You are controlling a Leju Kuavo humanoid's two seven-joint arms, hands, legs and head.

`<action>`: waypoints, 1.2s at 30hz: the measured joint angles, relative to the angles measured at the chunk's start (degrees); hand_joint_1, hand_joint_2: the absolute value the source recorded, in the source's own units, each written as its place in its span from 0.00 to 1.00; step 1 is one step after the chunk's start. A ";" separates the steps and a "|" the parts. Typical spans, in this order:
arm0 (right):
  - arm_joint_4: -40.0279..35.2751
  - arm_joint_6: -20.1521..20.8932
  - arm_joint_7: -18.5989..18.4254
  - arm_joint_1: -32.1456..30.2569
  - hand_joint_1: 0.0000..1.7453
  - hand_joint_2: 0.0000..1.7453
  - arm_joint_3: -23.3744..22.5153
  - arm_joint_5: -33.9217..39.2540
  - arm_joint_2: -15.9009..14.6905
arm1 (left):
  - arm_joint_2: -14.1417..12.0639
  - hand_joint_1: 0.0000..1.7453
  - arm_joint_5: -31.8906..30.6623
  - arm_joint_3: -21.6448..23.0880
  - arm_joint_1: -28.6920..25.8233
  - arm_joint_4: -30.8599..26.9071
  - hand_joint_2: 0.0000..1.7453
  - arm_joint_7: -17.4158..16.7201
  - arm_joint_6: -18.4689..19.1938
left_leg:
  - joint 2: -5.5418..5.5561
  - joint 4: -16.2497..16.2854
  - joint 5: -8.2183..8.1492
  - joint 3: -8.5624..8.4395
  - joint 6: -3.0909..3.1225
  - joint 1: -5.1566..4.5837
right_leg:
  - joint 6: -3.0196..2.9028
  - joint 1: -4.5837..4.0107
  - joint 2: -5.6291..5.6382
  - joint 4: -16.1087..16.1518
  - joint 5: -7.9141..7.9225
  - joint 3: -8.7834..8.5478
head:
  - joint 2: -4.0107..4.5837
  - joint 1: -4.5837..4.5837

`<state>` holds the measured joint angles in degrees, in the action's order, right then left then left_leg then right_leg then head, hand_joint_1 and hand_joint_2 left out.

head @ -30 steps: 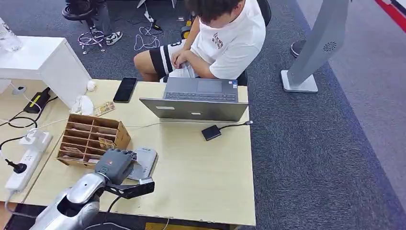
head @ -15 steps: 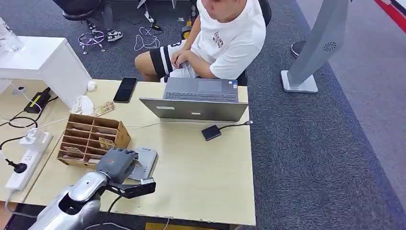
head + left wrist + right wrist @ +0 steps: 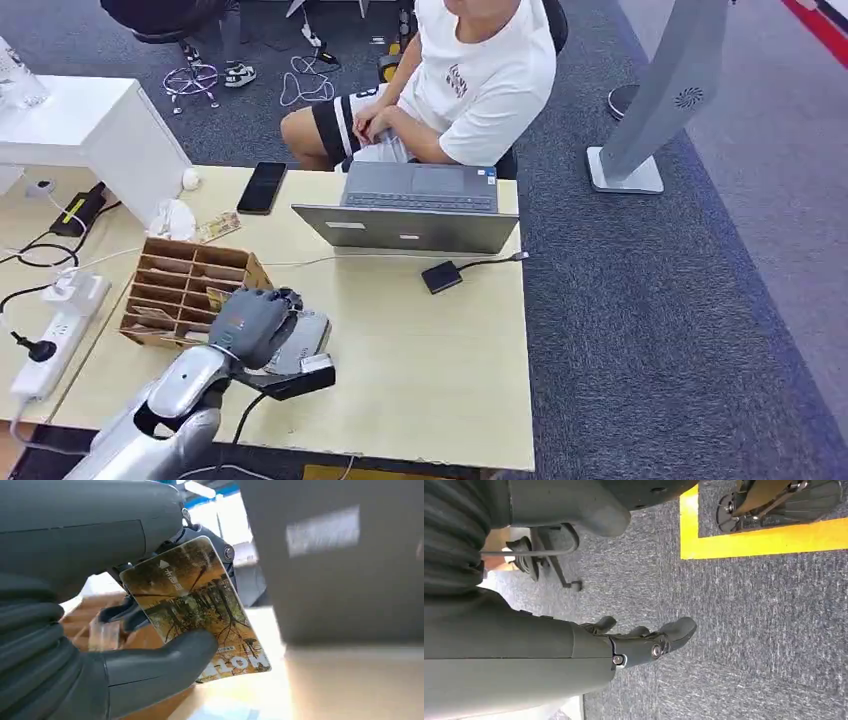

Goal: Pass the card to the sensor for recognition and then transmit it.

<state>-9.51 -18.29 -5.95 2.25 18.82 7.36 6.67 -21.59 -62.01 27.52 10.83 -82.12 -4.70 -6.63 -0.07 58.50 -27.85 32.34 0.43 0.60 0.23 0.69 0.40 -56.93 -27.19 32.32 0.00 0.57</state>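
Note:
My left hand [image 3: 250,323] holds a card [image 3: 197,605] printed with an autumn forest picture, pinched between the thumb and the darker fingers [image 3: 150,665]. The hand hovers over the grey card sensor [image 3: 305,338] near the table's front edge, hiding part of it. The card itself is hidden under the hand in the head view. My right hand [image 3: 644,642] hangs over the grey carpet with its fingers apart, holding nothing.
A brown compartment box [image 3: 190,285] with cards stands just left of the sensor. A laptop [image 3: 415,210] and a seated person [image 3: 460,80] are at the far side. A small black box [image 3: 441,276], a phone [image 3: 262,186] and a power strip [image 3: 50,350] lie on the table [image 3: 430,380].
My left hand has moved up and to the right from beside the box, carrying the card over the sensor. The person has leaned back slightly.

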 joint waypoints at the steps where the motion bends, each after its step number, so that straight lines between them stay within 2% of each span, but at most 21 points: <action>1: 0.00 0.00 0.02 0.00 0.00 1.00 0.00 -0.33 0.00 | 0.52 1.00 -0.33 -0.53 0.60 -0.68 1.00 0.00 -0.87 | 0.02 0.01 0.00 0.02 0.00 0.00 | 0.00 0.00 -0.02 0.00 0.00 0.00 | 0.02 0.02; 4: 0.00 0.18 0.53 0.00 0.00 1.00 0.00 -1.12 0.00 | 1.35 1.00 0.73 -2.90 3.75 -2.67 1.00 1.27 -5.12 | 0.04 0.02 0.01 0.02 0.00 0.01 | -0.03 0.00 -0.04 -0.01 0.02 0.00 | 0.00 0.00; 6: 0.00 0.46 0.87 0.04 0.00 1.00 0.13 -1.79 -0.02 | 1.53 1.00 1.29 -5.03 7.36 -3.08 1.00 2.52 -8.42 | 0.04 0.02 0.05 0.02 -0.07 0.04 | -0.05 -0.03 -0.04 -0.02 0.03 0.01 | 0.00 0.02; 8: 0.00 0.77 0.98 0.07 0.00 1.00 0.39 -2.45 -0.09 | 1.59 1.00 0.92 -7.30 11.44 -3.06 1.00 3.13 -9.99 | 0.04 0.02 0.07 0.02 -0.10 0.06 | -0.07 -0.07 -0.04 -0.03 0.05 0.01 | 0.00 0.00; 13: 0.00 1.72 0.94 0.17 0.00 1.00 1.25 -3.47 -0.46 | 1.77 1.00 -1.72 -10.86 19.99 -0.99 1.00 3.74 -10.53 | 0.02 0.02 0.13 0.01 -0.14 0.09 | -0.13 -0.11 -0.02 -0.05 0.09 0.01 | 0.00 0.02; 18: 0.00 2.71 0.72 0.32 0.00 1.00 1.53 -3.47 -0.92 | 1.75 1.00 -4.74 -11.60 28.22 5.89 1.00 2.82 -10.66 | 0.02 0.02 0.13 0.02 -0.14 0.09 | -0.14 -0.14 -0.03 -0.06 0.10 0.01 | 0.00 0.02; 25: 0.00 2.73 0.70 0.32 0.00 1.00 1.53 -3.47 -0.92 | 1.75 1.00 -4.79 -11.61 28.44 6.22 1.00 2.82 -10.68 | 0.02 0.02 0.13 0.02 -0.14 0.09 | -0.14 -0.14 -0.03 -0.06 0.10 0.01 | 0.00 0.02; 26: 0.00 2.86 0.50 0.36 0.00 1.00 1.79 -3.47 -1.09 | 1.75 1.00 -6.12 -11.76 32.00 11.31 1.00 2.69 -11.47 | 0.02 0.02 0.13 0.01 -0.14 0.09 | -0.15 -0.14 -0.03 -0.06 0.10 0.01 | 0.02 0.02; 27: 0.00 2.97 0.44 0.37 0.00 1.00 1.81 -3.47 -1.14 | 1.75 1.00 -6.80 -11.76 33.20 13.34 1.00 2.56 -11.49 | 0.02 0.02 0.13 0.01 -0.14 0.09 | -0.15 -0.14 -0.03 -0.07 0.10 0.01 | 0.00 0.02; 28: 0.00 3.45 0.37 0.37 0.00 1.00 2.16 -3.47 -1.31 | 1.75 1.00 -8.92 -11.74 35.57 18.72 1.00 1.84 -11.54 | 0.01 0.02 0.13 0.02 -0.14 0.09 | -0.15 -0.14 -0.02 -0.07 0.10 0.02 | 0.00 0.00; 29: 0.00 3.63 0.39 0.37 0.00 1.00 2.36 -3.50 -1.40 | 1.77 1.00 -9.07 -11.76 36.30 21.23 1.00 1.81 -11.58 | 0.01 0.02 0.13 0.02 -0.14 0.09 | -0.14 -0.14 -0.02 -0.06 0.10 0.03 | 0.00 0.02; 35: 0.00 3.61 0.37 0.37 0.00 1.00 2.43 -3.47 -1.44 | 2.05 1.00 -9.11 -11.74 37.02 24.11 1.00 1.40 -11.69 | 0.01 0.02 0.13 0.02 -0.14 0.08 | -0.14 -0.14 -0.02 -0.06 0.10 0.03 | 0.00 0.02; 36: 0.00 3.63 0.37 0.37 0.00 1.00 2.43 -3.47 -1.46 | 2.10 0.00 -9.11 -11.74 37.02 24.44 1.00 1.23 -11.82 | 0.01 0.02 0.13 0.02 -0.14 0.08 | -0.14 -0.14 -0.03 -0.06 0.10 0.03 | 0.00 0.00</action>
<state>-9.51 -14.67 -5.57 2.62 21.25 3.89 5.20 -19.50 -71.12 15.78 47.85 -57.68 -3.47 -18.45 -0.06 58.52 -27.71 32.36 0.29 0.68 0.09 0.55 0.38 -56.99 -27.09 32.35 0.00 0.57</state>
